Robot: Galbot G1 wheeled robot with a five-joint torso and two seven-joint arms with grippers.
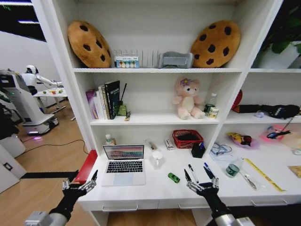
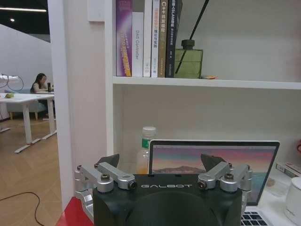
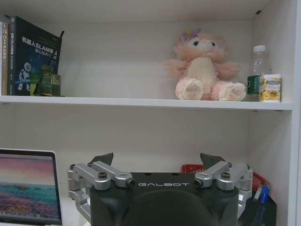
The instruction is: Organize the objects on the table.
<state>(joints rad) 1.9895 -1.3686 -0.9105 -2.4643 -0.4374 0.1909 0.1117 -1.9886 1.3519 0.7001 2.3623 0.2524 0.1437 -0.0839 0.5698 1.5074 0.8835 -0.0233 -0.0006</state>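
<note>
Both end effectors hover at the worktop's (image 1: pixel 155 190) front edge, jaws wide and empty: left end effector (image 1: pixel 80 184) beside the open laptop (image 1: pixel 123 165), right end effector (image 1: pixel 201 182) near the green toy car (image 1: pixel 174 177) and 2 pens (image 1: pixel 193 173), presumably poised to choose.

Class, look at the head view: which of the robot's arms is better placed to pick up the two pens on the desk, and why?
Probably the right. The right gripper, open, hovers just in front of the black pen and blue pen; the left gripper hangs by the desk's front left corner.
</note>
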